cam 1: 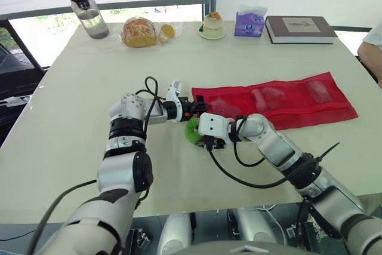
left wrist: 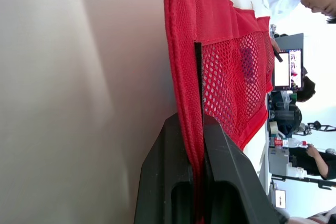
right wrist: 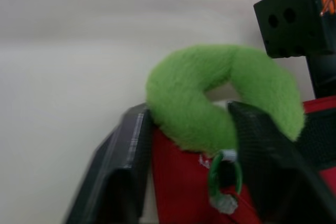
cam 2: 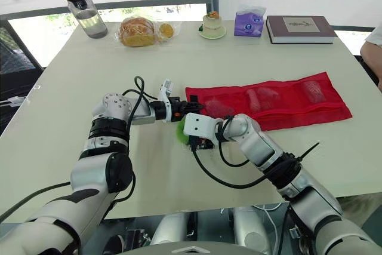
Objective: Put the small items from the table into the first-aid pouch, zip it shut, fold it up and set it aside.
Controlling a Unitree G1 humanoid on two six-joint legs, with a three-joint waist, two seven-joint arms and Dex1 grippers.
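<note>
1. Red mesh first-aid pouch (cam 1: 280, 101) lies unfolded and flat on the table (cam 1: 65, 129), long axis running from table centre out toward 3 o'clock; pale items sit in its mesh pockets, too dim to name
2. Left gripper (left wrist: 193, 129) at the pouch's 9 o'clock end, fingers clenched on the red edge fabric; a fold of mesh and a black seam run up between the two fingers
3. Right gripper (right wrist: 190, 129) just at 6 o'clock of that same end, closing on a green fuzzy ring (right wrist: 178, 98), not yet gripping it
4. The ring rests against the red fabric of the pouch end; a small green loop (right wrist: 224, 179) hangs beneath it
5. The two grippers are close together, nearly touching
6. Far edge, well apart from the work: water bottle (cam 1: 86, 11) at 11 o'clock, bagged bread (cam 1: 140, 32) beside it, small dessert on a plate (cam 1: 212, 25) at 12, purple tissue pack (cam 1: 249, 22), book (cam 1: 300, 28) at 1
7. A person's arm (cam 1: 371, 52) at the 3 o'clock edge
</note>
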